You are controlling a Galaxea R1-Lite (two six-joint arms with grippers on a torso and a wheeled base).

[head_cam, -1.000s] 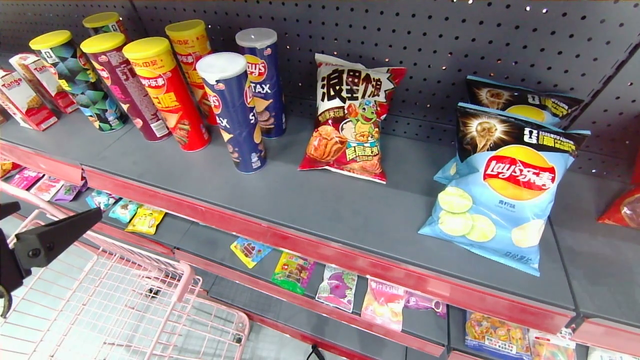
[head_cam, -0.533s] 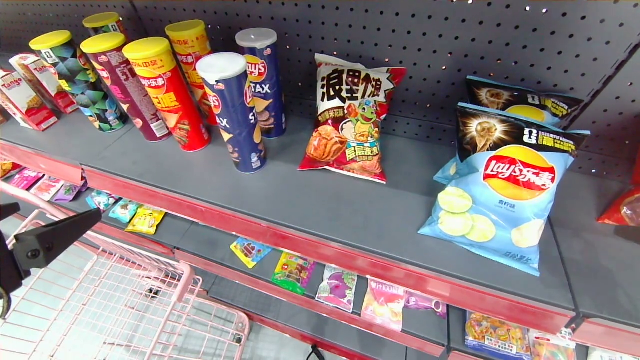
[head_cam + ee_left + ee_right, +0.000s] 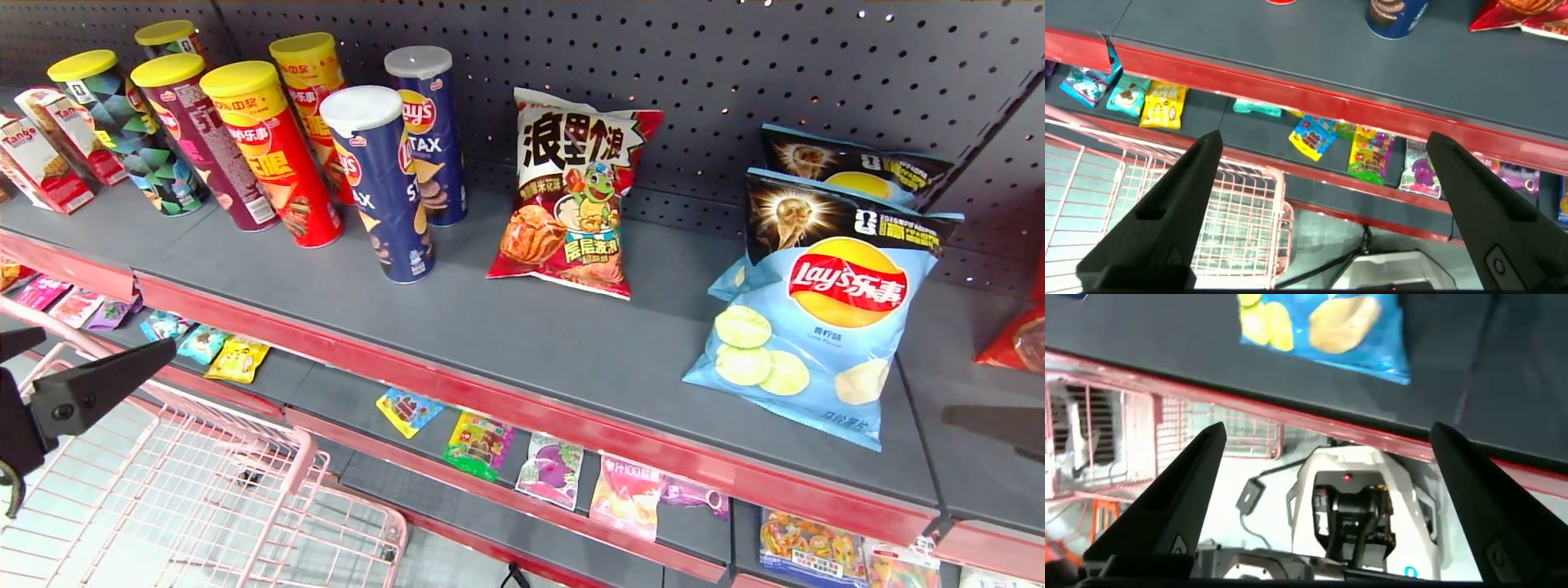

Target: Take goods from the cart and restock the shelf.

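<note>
The pink wire cart stands low on the left, below the grey shelf with its red front rail. My left gripper hangs over the cart's near corner, and its fingers stand open with nothing between them. At the right edge, over the shelf's front beside the light blue chip bag, is my right gripper. It is open and holds nothing. That bag lies just beyond it on the shelf.
A red snack bag leans on the pegboard mid-shelf, with blue canisters, red and yellow-lidded canisters and boxes to its left. Small candy packets line the lower shelf. Bare shelf lies between the two bags.
The tip of my right gripper has come into the head view at the right edge. My left gripper has barely moved above the cart.
</note>
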